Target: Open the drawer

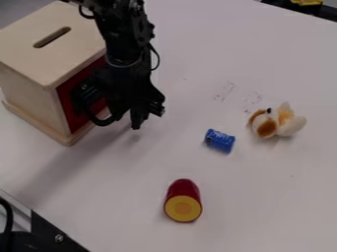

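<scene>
The black gripper (135,110) hangs low over the white table, just in front of the wooden box (39,66) at the upper left. Set in the box's right-hand side is the drawer's red front (68,109), which looks flush with the wood around it. The arm and gripper cover much of that red front, so any handle on it is hidden, and I cannot tell whether the gripper touches it.
A blue can (219,141) lies right of the gripper. Farther right is a white and brown plush toy (276,121). A dark red piece with a yellow end (183,202) lies lower down. A black and metal frame (52,231) crosses the lower left corner.
</scene>
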Robot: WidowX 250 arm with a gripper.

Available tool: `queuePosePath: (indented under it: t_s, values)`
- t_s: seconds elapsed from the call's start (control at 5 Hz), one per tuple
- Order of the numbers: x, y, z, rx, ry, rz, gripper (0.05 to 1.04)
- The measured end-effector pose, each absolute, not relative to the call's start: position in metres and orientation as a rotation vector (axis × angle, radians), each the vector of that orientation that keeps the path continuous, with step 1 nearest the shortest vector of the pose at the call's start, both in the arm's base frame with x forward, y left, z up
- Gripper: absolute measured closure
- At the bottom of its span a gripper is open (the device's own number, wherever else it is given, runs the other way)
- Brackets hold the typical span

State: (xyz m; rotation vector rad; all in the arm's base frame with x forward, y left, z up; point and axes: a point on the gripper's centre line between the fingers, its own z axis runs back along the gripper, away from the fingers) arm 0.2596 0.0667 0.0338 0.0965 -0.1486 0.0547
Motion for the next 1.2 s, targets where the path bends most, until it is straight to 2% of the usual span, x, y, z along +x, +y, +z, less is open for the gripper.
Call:
queuePosePath:
  t_s: [0.2,0.4,1.2]
  values:
    - [0.26,0.064,0.034,0.084,-0.153,0.046,0.904]
    - [0.26,0.062,0.034,0.086,-0.151,0.032,0.938]
    - [0.263,0.031,0.033,0.059,-0.144,-0.034,0.947]
